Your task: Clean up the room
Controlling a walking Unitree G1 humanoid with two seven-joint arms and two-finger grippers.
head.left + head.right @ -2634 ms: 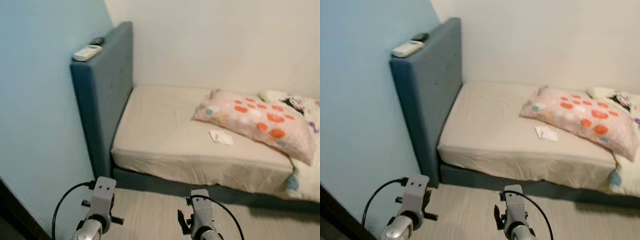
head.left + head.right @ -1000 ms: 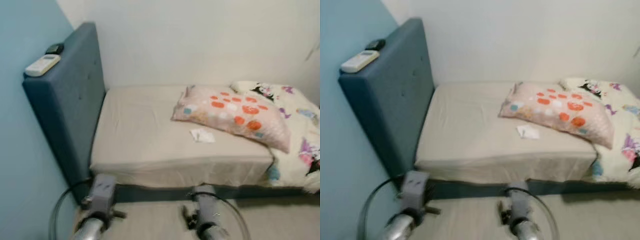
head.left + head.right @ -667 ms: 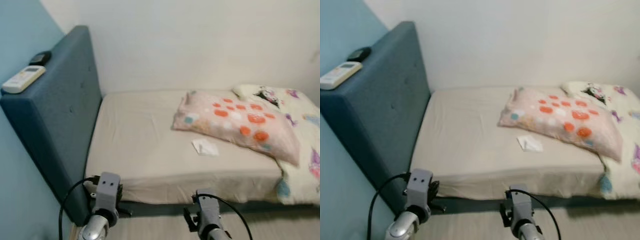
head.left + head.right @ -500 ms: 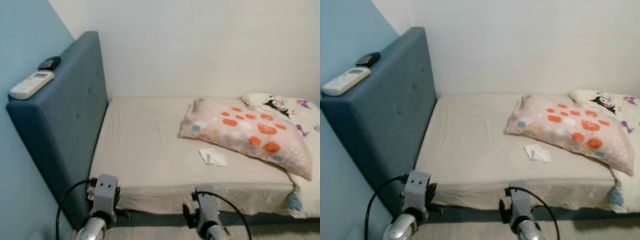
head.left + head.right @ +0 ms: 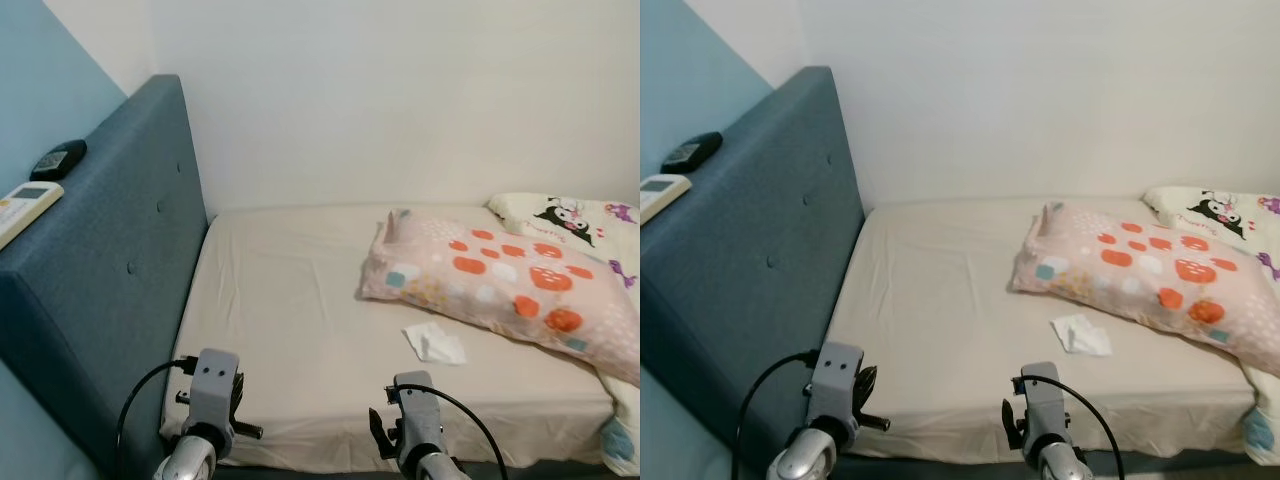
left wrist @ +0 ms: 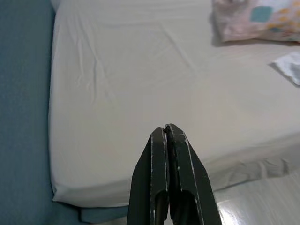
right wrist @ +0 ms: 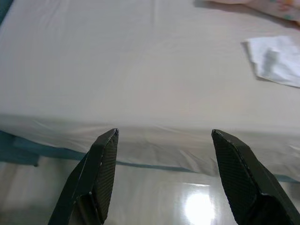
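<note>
Right wrist view shows you the crumpled tissue [image 7: 276,61] on the bed [image 5: 290,330], just in front of the pillow [image 5: 500,285]. Your right tool [image 7: 164,180], fingers spread apart, sits nearer it; the tissue lies ahead and rightward. Your left tool [image 6: 167,140] is pressed together.

You see remote [image 5: 24,208] cut by left frame edge; patterned blanket [image 5: 585,219] cut at right; pillow [image 5: 497,277] lower right corner cropped
</note>
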